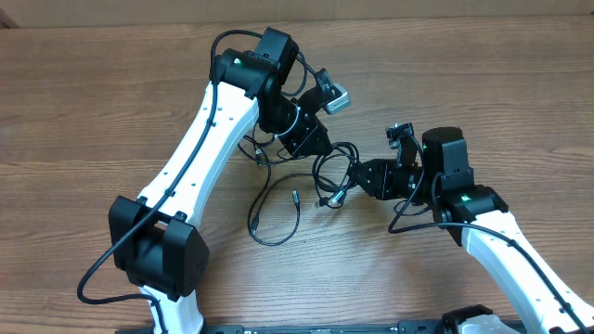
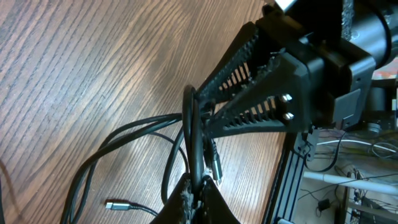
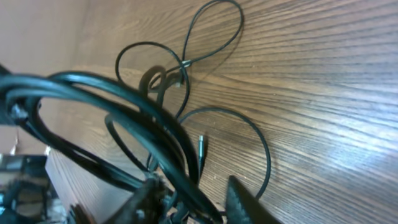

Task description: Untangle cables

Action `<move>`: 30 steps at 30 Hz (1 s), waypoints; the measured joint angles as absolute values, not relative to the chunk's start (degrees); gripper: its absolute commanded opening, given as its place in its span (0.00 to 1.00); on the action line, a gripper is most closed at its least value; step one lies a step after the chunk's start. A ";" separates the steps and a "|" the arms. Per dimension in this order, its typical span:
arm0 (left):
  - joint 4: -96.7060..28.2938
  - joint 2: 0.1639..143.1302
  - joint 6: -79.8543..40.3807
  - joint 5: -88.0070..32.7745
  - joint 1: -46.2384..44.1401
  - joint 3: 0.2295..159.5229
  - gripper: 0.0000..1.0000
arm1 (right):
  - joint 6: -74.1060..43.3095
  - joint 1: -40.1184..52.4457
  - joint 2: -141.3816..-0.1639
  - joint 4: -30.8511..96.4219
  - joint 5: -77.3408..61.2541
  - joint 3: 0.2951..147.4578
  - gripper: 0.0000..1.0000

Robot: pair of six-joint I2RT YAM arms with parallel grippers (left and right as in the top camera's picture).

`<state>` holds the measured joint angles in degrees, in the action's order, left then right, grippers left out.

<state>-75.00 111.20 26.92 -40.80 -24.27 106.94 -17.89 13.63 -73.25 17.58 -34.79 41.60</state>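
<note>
I think I work in a robot lab, not a home. I sit at a flat brown wooden table [image 1: 93, 93]. Past its edge I see a black metal frame bar [image 2: 285, 186] and a messy heap of loose thin wires [image 2: 346, 147].

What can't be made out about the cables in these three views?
- Overhead: where the cables cross is partly hidden under the left arm.
- Left wrist: the cables run off the bottom edge beside the left gripper.
- Right wrist: the nearest cables are blurred, so whether the right gripper pinches them is unclear.
</note>
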 measured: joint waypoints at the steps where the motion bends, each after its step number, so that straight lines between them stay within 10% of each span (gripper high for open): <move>1: -74.98 111.20 26.92 -40.95 -24.27 106.94 0.04 | -17.87 13.65 -73.25 17.56 -35.07 41.60 0.21; 10: -74.11 111.22 26.92 -41.39 -24.27 106.94 0.04 | -17.82 13.63 -73.25 19.44 -35.90 41.60 0.04; 19: -71.77 111.22 26.98 -41.54 -24.27 106.98 0.44 | -16.10 13.65 -73.25 21.65 -40.77 41.60 0.04; 30: -71.16 111.28 26.92 -36.58 -24.27 106.98 0.48 | -12.84 13.65 -73.25 21.65 -47.57 41.60 0.04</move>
<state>-71.16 111.28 26.92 -36.58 -24.27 106.98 -12.84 13.65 -73.25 21.65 -47.57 41.60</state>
